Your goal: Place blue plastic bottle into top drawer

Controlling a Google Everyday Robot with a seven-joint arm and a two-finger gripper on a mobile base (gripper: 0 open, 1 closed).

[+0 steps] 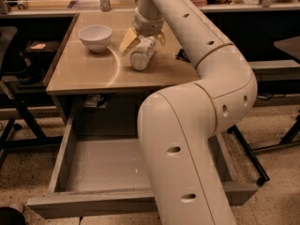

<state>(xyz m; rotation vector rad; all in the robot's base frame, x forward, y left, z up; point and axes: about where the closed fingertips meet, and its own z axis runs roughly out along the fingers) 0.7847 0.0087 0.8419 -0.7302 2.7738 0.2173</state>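
The blue plastic bottle (140,55) lies on the tan desk top (84,71), white cap end towards me, just right of the white bowl (95,35). My gripper (145,39) reaches down from above at the bottle's far end, open, with one yellow finger (127,40) on the bottle's left and the other on its right. The bottle rests on the desk between them. The top drawer (105,165) is pulled out below the desk, grey and holding nothing. My large cream arm (187,139) hides its right part.
A flat dark packet (183,56) lies on the desk right of the bottle, partly behind my arm. A black chair (14,74) stands to the left. A dark table (287,46) with a wheeled frame stands to the right. Cluttered benches run along the back.
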